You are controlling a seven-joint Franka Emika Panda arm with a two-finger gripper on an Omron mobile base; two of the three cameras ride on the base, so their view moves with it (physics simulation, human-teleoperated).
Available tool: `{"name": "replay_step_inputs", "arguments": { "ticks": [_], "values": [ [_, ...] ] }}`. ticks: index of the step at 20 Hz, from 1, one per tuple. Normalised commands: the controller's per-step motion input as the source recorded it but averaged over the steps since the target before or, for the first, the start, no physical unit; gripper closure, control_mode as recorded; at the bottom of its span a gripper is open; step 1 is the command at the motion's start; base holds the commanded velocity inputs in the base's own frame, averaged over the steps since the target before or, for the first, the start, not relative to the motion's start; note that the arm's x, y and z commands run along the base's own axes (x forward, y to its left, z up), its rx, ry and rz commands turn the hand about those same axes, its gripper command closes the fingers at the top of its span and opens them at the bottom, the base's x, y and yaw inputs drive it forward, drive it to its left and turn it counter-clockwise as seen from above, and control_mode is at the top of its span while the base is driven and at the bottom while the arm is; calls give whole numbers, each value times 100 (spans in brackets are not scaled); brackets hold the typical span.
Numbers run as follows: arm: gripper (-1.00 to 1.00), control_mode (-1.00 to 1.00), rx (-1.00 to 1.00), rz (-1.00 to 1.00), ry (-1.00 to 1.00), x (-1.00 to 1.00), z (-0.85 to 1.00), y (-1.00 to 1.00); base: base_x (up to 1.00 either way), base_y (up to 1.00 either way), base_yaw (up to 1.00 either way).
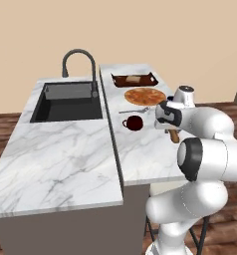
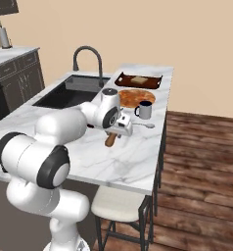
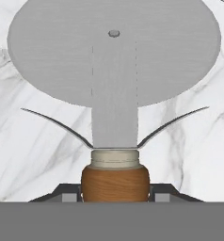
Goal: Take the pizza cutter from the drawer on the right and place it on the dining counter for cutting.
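- Over the dining counter (image 2: 138, 162), my gripper (image 2: 119, 128) has its fingers clamped on the pizza cutter (image 3: 115, 89) by the wooden handle (image 3: 115, 182).
- Cutter looks light and rigid; the metal wheel is likely slick and sharp-edged, so the handle is the right hold.
- From the hand view, the wheel projects straight ahead of my fingertips, centred, marble behind it.
- Handle end (image 2: 110, 140) pokes out below the hand, near the slab; contact unclear.
- Nearby: pizza (image 1: 145, 95), mugs (image 1: 133, 122).

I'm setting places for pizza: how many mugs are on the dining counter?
2. The mugs stand on the dining counter beside the pizza, near the tray. The arm may hide others.
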Motion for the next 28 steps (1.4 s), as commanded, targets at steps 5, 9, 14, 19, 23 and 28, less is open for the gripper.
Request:
{"name": "replay_step_inputs", "arguments": {
  "ticks": [5,9,14,19,23,28],
  "values": [
    [100,-100,0,0,0,2,-27,0,0,0,0],
    [100,-100,0,0,0,3,-30,0,0,0,0],
    [100,-100,0,0,0,10,-28,0,0,0,0],
    [100,-100,0,0,0,11,-20,0,0,0,0],
    [100,-100,0,0,0,14,-21,0,0,0,0],
    [-100,-100,0,0,0,1,-1,0,0,0,0]
  ]
}}
